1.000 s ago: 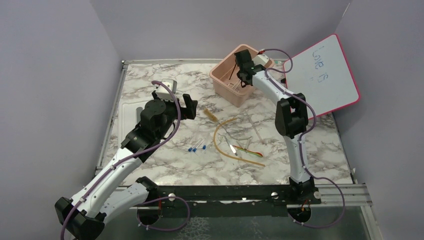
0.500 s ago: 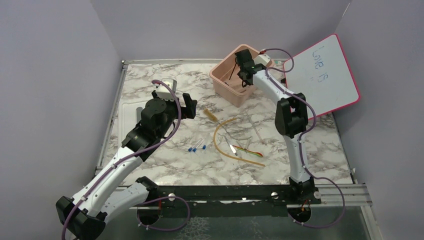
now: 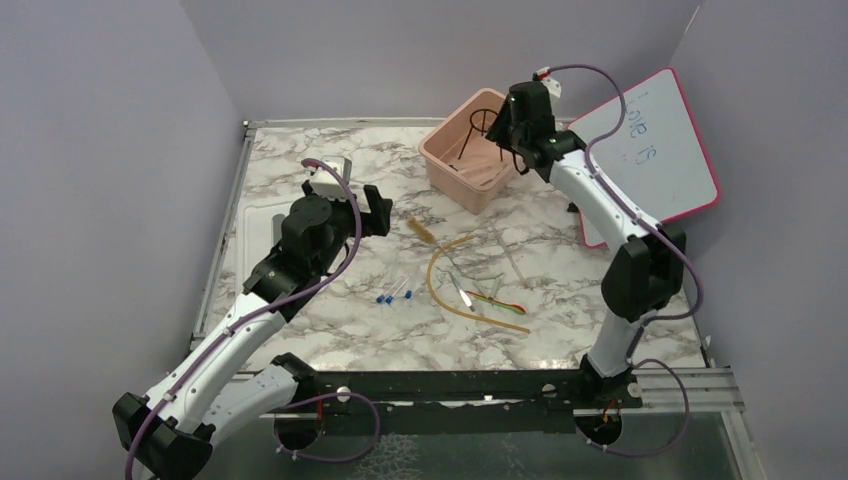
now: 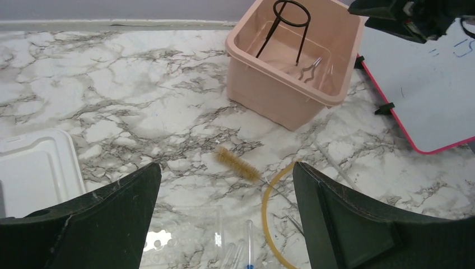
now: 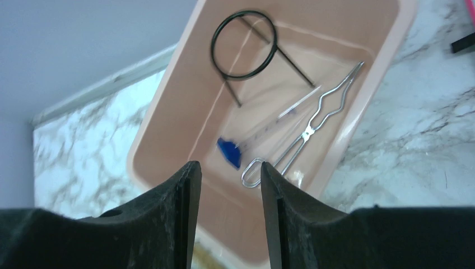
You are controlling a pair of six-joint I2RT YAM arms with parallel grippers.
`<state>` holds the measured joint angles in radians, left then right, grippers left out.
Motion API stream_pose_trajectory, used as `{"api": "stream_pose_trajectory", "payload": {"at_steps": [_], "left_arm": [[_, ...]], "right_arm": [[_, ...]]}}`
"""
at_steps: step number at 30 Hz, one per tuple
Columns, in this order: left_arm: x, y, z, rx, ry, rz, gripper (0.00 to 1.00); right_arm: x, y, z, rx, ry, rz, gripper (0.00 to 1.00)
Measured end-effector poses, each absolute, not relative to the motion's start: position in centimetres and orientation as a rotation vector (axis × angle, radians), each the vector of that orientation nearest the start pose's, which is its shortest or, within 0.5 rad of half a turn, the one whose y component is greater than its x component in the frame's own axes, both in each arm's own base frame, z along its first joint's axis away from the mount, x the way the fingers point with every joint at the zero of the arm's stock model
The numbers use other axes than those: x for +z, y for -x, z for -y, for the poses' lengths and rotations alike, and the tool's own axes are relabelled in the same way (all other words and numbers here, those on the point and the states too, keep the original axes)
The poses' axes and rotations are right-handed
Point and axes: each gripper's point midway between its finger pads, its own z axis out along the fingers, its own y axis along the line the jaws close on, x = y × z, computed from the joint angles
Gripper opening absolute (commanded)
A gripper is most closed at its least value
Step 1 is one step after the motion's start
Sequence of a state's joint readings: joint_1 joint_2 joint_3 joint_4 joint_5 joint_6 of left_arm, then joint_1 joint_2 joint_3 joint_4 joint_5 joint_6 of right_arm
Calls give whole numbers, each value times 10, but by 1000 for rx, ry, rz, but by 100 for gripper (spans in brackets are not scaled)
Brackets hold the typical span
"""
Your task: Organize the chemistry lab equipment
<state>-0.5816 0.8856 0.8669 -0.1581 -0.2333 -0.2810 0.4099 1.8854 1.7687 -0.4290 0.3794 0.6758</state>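
Hovering over bin with right claw spread, empty; tripod, tongs already in. Left claw spread too. Next: tube, calling for a mid-loop pinch

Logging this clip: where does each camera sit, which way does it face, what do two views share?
Top external: high behind the bases, looking down on the marble table; left arm and right arm show whole.
Left wrist: over the table, facing the pink bin; its spread fingers frame the bottom.
Right wrist: above the bin, looking down into it; its fingers at the bottom.
Shared: both wrist views show the black tripod and metal tongs in the bin.
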Motion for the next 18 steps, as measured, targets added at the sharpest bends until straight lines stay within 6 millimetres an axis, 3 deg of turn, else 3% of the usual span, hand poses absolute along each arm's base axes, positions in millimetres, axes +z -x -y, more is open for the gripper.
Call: {"api": "stream_pose_trajectory", "payload": {"at_steps": [2, 5, 12, 15, 18], "left_arm": [[290, -297, 159, -426, -88, -1760, 91], [290, -297, 158, -423, -84, -1760, 91], [290, -301, 149, -389, -41, -1759, 90], [287, -302, 145, -373, -24, -1762, 91], [285, -303, 142, -356, -7, -1765, 91]], "right_arm": [[255, -498, -188, 335, -372, -2033, 48], [254, -468, -201, 421, -197, -2072, 49], [186, -381, -249, 501, 209, -2243, 50], [158, -349, -269, 500, 376, -2291, 49], [141, -330, -286, 490, 504, -2308, 48]]}}
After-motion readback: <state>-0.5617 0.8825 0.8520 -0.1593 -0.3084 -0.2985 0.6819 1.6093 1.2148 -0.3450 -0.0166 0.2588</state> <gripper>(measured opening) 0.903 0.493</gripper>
